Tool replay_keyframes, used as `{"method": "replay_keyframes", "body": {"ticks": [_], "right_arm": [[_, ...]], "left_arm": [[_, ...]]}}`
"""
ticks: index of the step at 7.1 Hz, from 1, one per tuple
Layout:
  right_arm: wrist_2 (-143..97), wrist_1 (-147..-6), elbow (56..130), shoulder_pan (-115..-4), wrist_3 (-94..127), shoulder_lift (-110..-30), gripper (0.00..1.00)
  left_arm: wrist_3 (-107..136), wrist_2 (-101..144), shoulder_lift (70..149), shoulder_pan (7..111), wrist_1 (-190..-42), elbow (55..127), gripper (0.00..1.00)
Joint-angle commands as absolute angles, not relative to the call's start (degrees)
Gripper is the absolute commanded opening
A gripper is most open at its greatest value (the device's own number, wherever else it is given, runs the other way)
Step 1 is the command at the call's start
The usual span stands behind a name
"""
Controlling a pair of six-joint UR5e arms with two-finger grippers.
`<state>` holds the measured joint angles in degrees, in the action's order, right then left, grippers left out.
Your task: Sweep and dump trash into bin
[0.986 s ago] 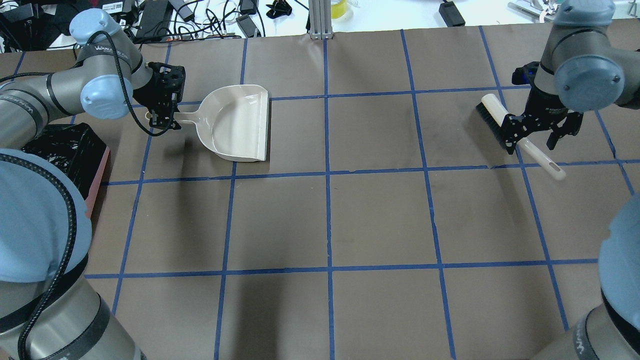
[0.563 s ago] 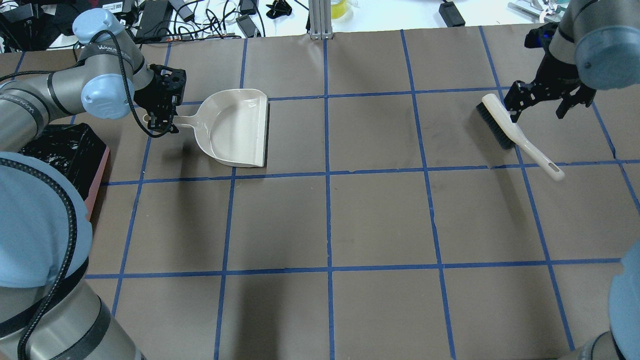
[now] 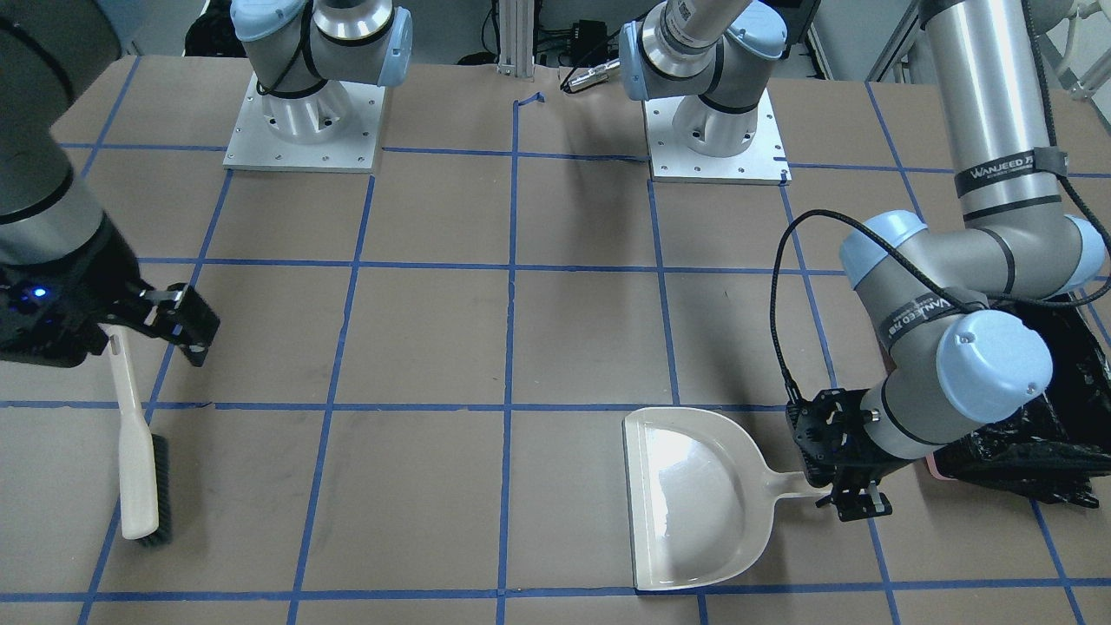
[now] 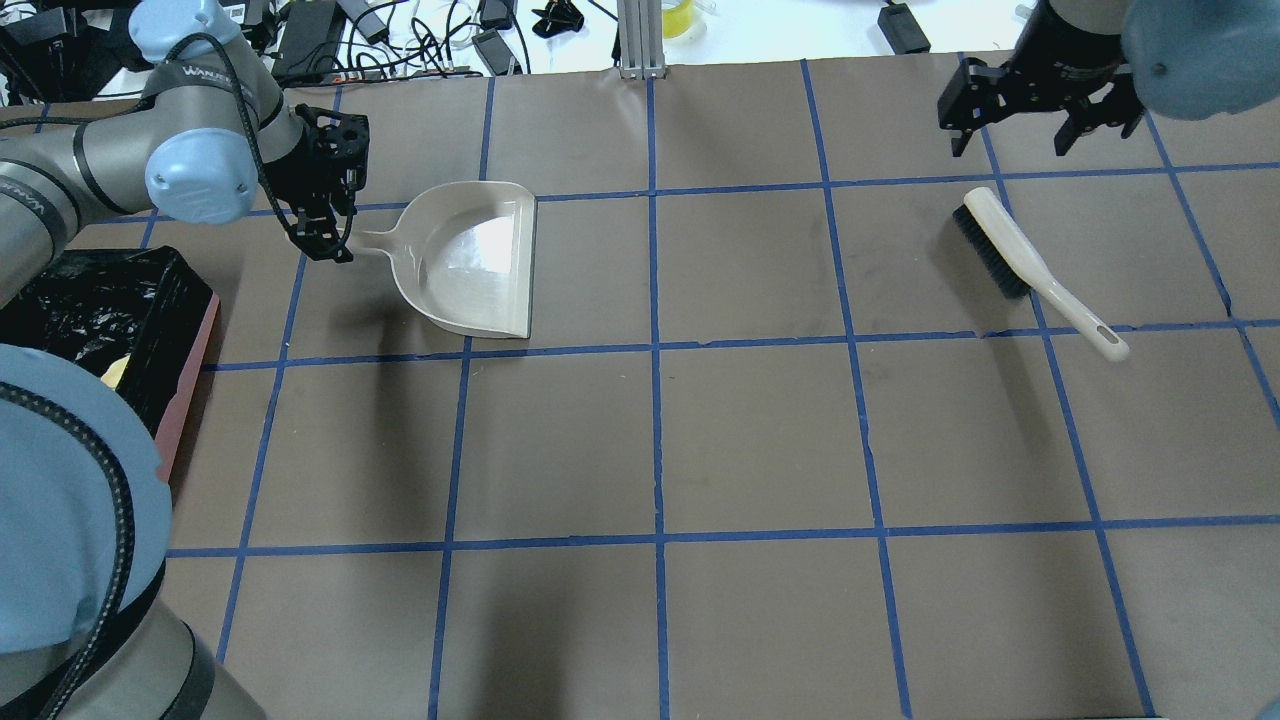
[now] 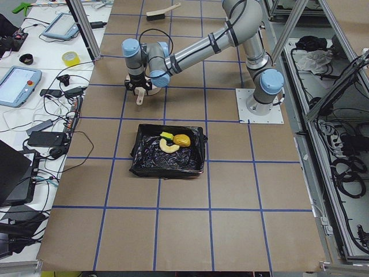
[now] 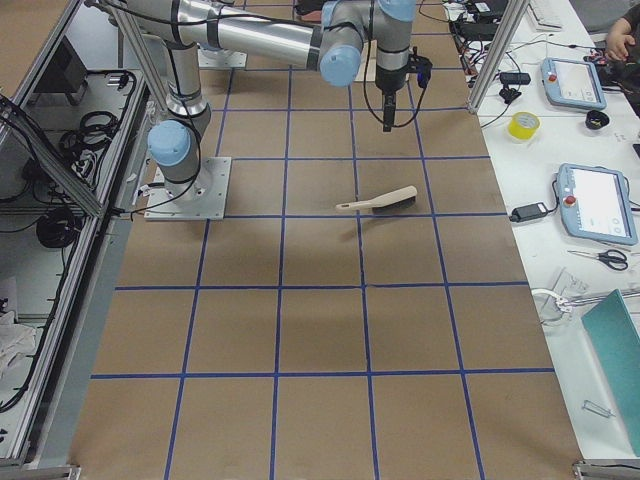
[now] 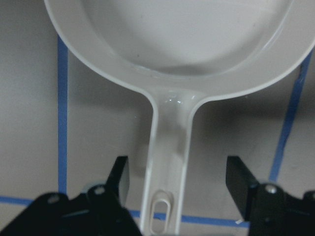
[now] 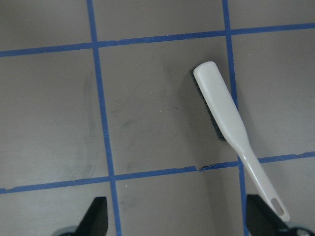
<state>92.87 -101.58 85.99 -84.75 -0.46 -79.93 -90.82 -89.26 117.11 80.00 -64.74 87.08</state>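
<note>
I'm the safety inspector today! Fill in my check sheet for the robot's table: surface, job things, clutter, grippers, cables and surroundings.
surface: brown table with a blue tape grid; no crumbs seen on it.
job's things: trash, all three pieces lie in the bin; dustpan empty, flat on the table; brush lying on the table, nothing touching it.
clutter: nothing seen.
grippers: left gripper open, fingers either side of the dustpan's handle, not pinching it; right gripper open, raised, apart from the brush.
cables: black cable loops along the left arm.
surroundings: wires and power bricks past the far edge; tablet and yellow tape roll on a side bench.
</note>
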Motion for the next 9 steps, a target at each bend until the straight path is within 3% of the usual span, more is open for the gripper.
{"method": "replay_keyframes", "body": {"ticks": [1, 4, 5, 9], "right_arm": [[92.20, -94.59, 85.61, -88.77, 1.85, -83.05, 1.00], [89.91, -94.57, 86.22, -90.00, 1.41, -87.36, 1.00], [89.91, -94.48, 86.57, -90.00, 1.15, -87.19, 1.00], [90.17, -94.66, 87.62, -90.00, 0.88, -86.84, 1.00]], "left_arm": [[-70.24, -89.73, 107.71, 86.45, -73.17, 87.36, 0.81], [-45.20, -89.65, 95.05, 90.61, -86.19, 90.94, 0.87], [-38.56, -89.47, 91.53, 90.88, -89.09, 92.88, 0.96], [-4.30, -89.47, 87.80, 89.56, -90.18, 92.56, 1.00]]}}
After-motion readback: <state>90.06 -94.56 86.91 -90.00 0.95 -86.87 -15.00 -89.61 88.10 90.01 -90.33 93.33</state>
